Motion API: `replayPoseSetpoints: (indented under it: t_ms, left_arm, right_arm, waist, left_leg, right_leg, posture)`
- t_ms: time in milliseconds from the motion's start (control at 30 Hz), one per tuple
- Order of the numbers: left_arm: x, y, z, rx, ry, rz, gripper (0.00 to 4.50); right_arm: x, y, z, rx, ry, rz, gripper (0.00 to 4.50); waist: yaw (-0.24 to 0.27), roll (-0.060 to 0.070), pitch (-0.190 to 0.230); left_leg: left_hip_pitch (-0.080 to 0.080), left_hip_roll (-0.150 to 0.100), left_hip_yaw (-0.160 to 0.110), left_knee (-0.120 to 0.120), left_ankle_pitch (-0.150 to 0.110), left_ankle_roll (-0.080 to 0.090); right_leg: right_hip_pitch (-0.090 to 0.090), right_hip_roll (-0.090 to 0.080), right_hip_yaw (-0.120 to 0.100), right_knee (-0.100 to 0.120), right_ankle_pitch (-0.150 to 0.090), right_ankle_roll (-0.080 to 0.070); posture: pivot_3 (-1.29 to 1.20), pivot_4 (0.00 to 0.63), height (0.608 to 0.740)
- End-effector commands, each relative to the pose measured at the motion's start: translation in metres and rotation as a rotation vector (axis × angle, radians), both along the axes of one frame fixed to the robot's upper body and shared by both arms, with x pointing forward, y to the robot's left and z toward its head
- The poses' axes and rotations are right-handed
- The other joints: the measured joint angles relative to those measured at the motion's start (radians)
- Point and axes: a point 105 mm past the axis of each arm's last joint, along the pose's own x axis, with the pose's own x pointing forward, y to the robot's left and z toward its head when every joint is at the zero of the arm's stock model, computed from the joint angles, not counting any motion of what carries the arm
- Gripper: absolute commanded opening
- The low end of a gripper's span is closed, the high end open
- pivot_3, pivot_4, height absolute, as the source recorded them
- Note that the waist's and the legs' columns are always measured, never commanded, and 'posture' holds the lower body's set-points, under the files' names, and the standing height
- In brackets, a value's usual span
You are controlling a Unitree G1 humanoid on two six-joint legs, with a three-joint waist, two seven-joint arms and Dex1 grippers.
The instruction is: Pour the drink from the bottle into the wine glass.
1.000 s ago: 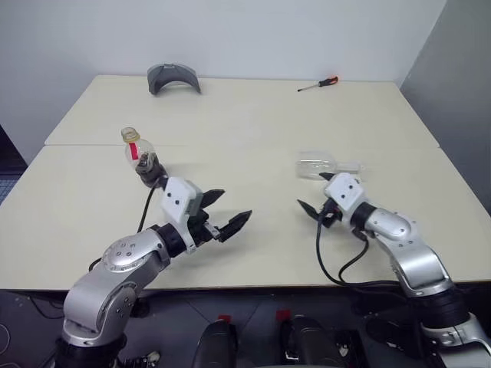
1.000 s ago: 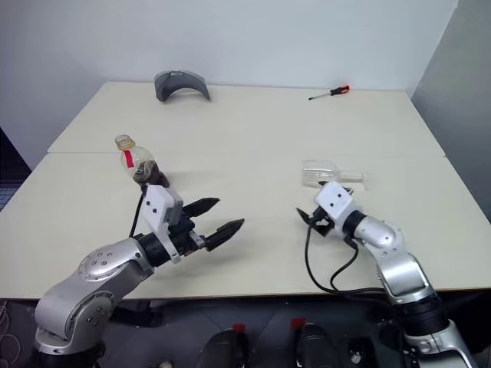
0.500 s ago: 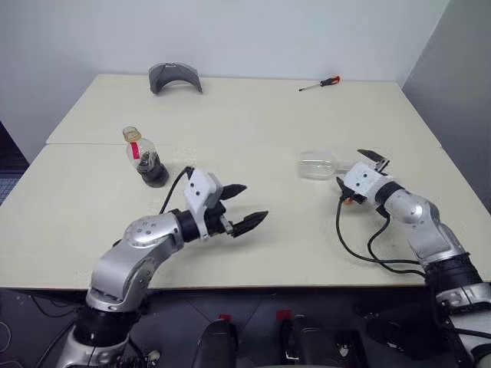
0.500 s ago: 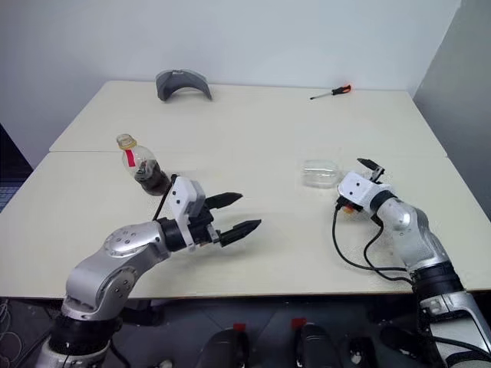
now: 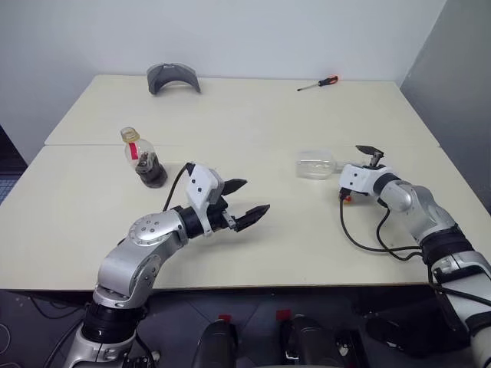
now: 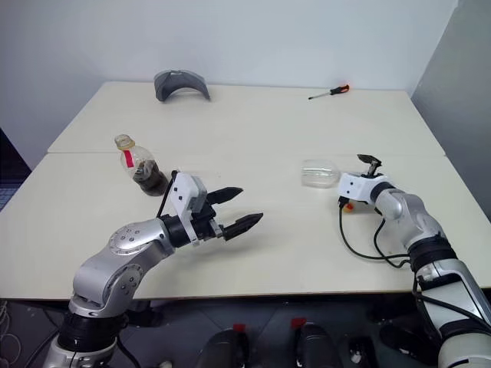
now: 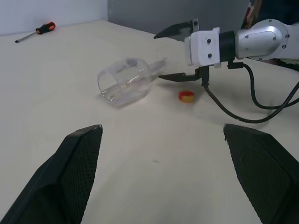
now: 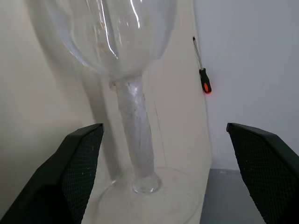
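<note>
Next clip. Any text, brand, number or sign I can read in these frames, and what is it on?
None can be read.
The bottle has a red label strip, but any print on it is too small to make out.
The screwdriver, the grey object at the far edge of the table and the wine glass lying on its side show no legible marks.

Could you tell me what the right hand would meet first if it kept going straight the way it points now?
Most likely the wine glass lying on its side: the open right hand points at its stem, with nothing between.
</note>
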Motion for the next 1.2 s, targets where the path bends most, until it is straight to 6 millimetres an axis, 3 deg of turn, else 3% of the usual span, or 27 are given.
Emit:
replayPoseSetpoints:
  t_ms: [33,567,700,1000,1033,1200]
  left_arm:
    - [0.001,0.000,0.013,-0.018,-0.052,0.010,4.46]
    - [0.002,-0.001,0.015,-0.025,-0.057,0.026,4.46]
    - [0.004,0.001,0.016,-0.024,-0.058,0.035,4.50]
    - [0.005,0.000,0.018,-0.028,-0.063,0.040,4.50]
    - [0.006,0.000,0.018,-0.028,-0.063,0.040,4.50]
    - [0.007,0.001,0.018,-0.034,-0.062,0.047,4.50]
  right_arm:
    - [0.007,0.005,0.010,-0.022,-0.041,0.010,4.50]
    - [0.022,0.015,0.012,-0.039,-0.040,-0.003,4.50]
    - [0.023,0.014,0.013,-0.052,-0.042,0.001,3.59]
    - [0.023,0.013,0.014,-0.070,-0.047,0.003,0.31]
    - [0.023,0.013,0.014,-0.072,-0.047,0.003,0.12]
    - [0.025,0.015,0.019,-0.075,-0.080,0.002,0.11]
  waist:
    - [-0.001,0.000,0.000]
    - [-0.003,0.000,0.000]
    - [-0.003,0.000,0.000]
    - [-0.005,0.000,0.000]
    - [-0.005,0.001,0.000]
    - [-0.010,0.001,0.000]
  left_leg:
    - [0.000,0.000,0.000,0.000,0.000,0.000]
    - [0.000,0.001,0.001,0.000,0.001,-0.002]
    - [0.000,0.001,0.001,0.000,0.001,-0.002]
    - [0.000,0.001,0.001,0.000,0.001,-0.002]
    - [0.000,0.001,0.001,0.000,0.001,-0.002]
    - [0.000,0.001,0.001,0.000,0.002,-0.003]
  right_leg:
    - [0.000,0.000,0.000,0.000,0.000,0.000]
    - [0.000,-0.001,0.002,0.000,0.000,0.000]
    - [0.000,-0.001,0.002,0.001,0.000,0.000]
    - [0.000,-0.001,0.002,0.001,0.000,0.000]
    - [0.000,-0.001,0.002,0.001,0.000,0.000]
    - [0.000,-0.001,0.002,0.001,0.000,0.000]
  posture:
    - [0.00,0.150,0.740]
    - [0.00,0.150,0.740]
    - [0.00,0.150,0.740]
    - [0.00,0.150,0.740]
    - [0.00,0.150,0.740]
    - [0.00,0.150,0.740]
